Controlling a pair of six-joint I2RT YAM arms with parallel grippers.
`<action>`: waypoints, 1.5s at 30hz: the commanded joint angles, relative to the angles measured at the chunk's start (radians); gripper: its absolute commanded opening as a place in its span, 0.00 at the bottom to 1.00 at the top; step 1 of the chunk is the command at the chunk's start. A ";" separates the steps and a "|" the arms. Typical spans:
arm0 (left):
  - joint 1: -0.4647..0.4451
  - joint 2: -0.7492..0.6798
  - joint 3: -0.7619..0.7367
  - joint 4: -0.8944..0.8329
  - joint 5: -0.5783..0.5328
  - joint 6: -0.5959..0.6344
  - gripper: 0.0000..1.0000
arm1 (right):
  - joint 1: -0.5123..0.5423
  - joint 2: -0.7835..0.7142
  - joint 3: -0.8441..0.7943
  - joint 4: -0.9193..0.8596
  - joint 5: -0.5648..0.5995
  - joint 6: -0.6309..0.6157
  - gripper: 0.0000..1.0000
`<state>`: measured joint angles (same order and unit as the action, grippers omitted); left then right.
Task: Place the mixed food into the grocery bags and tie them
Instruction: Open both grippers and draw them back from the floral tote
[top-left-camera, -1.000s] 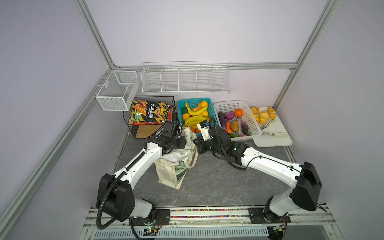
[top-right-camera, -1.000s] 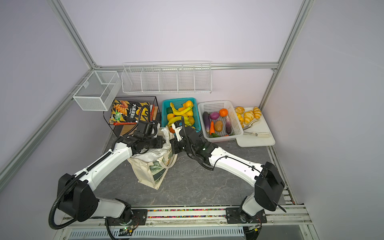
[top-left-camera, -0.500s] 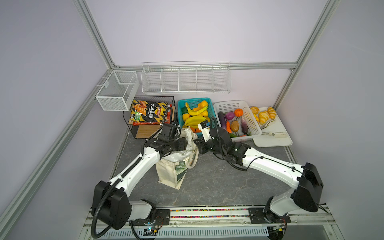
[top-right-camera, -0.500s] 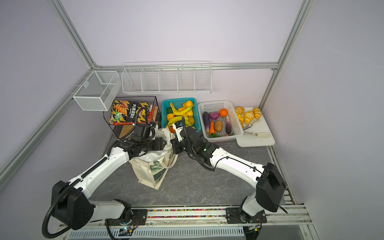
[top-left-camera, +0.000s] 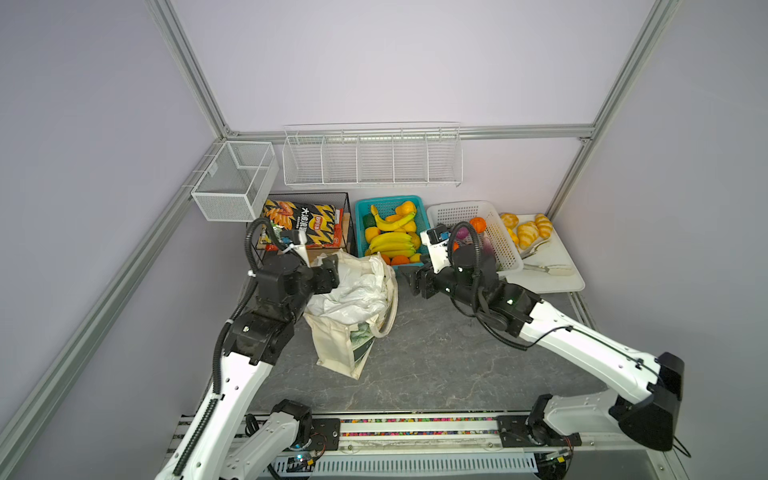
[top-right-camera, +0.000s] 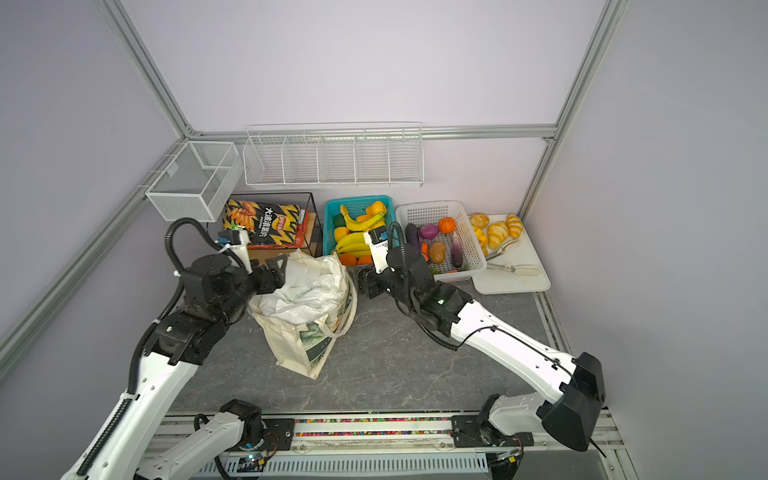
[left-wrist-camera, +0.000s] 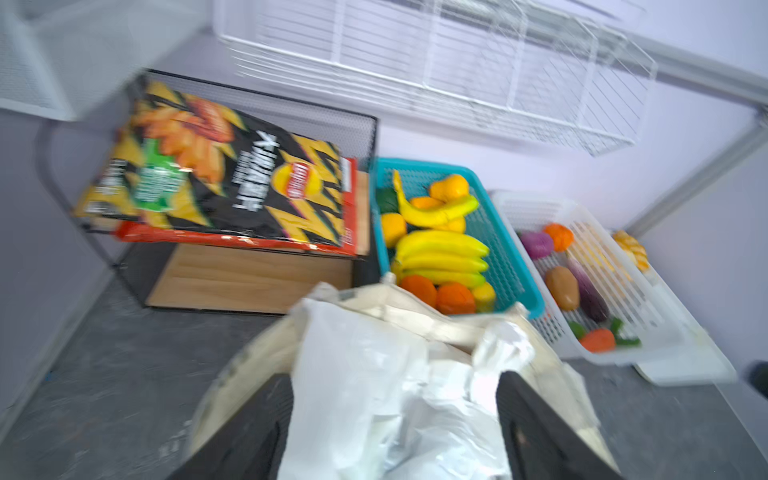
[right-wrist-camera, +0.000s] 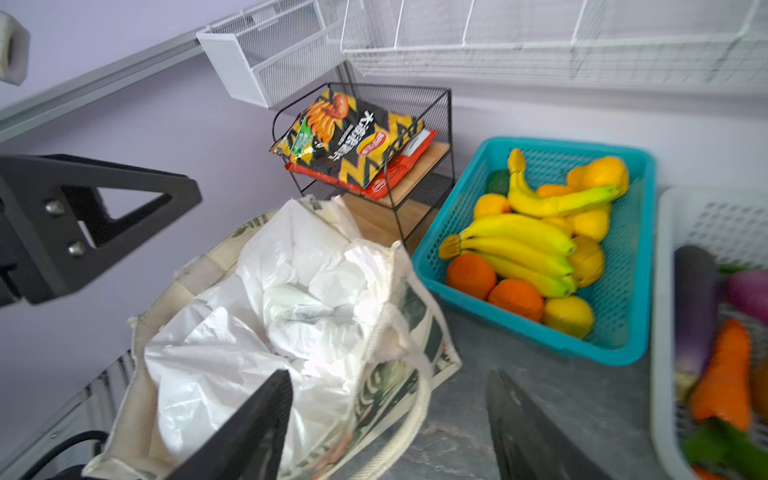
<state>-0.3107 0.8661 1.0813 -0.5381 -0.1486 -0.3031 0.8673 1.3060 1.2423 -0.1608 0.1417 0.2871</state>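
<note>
The grocery bags sit left of the table's middle in both top views. The cream canvas tote (top-left-camera: 336, 349) (top-right-camera: 291, 349) stands with the crinkly white plastic bag (top-left-camera: 357, 291) (top-right-camera: 307, 286) stuffed in its mouth. My left gripper (top-left-camera: 332, 272) (top-right-camera: 278, 270) is open at the tote's left rim. In the left wrist view (left-wrist-camera: 392, 386) loose plastic (left-wrist-camera: 365, 374) lies between its spread fingers. My right gripper (top-left-camera: 411, 282) (top-right-camera: 365, 284) is open just right of the tote. The right wrist view (right-wrist-camera: 388, 378) shows a rope handle (right-wrist-camera: 415, 407) hanging free between its fingers. The mixed food is hidden.
Behind the tote stands a black wire rack (top-left-camera: 347, 203) holding a large black-and-yellow chip bag (top-left-camera: 307, 222). Next to the rack are a teal basket (top-left-camera: 359, 208) of bananas and oranges, a white basket (top-left-camera: 505, 249) of toy vegetables, and a white tray (top-left-camera: 561, 282) with croissants. White wire shelves hang on the back wall.
Both grippers have opened and let go of the bags. The right one drew back to the right of the tote, and the left one pulled slightly left to its rim.
</note>
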 joint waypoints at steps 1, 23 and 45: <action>0.095 -0.010 -0.023 -0.022 -0.038 -0.073 0.78 | -0.019 0.011 0.020 -0.098 -0.043 -0.024 0.93; 0.199 -0.038 0.025 -0.187 0.098 0.005 0.78 | 0.002 0.212 0.175 -0.428 0.053 -0.006 0.13; 0.199 -0.106 -0.348 0.315 0.068 -0.214 0.82 | -0.297 -0.248 -0.087 -0.433 0.189 -0.108 0.93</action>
<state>-0.1181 0.7891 0.8116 -0.4301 0.0036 -0.4427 0.6205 1.1473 1.2068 -0.6682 0.2241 0.2028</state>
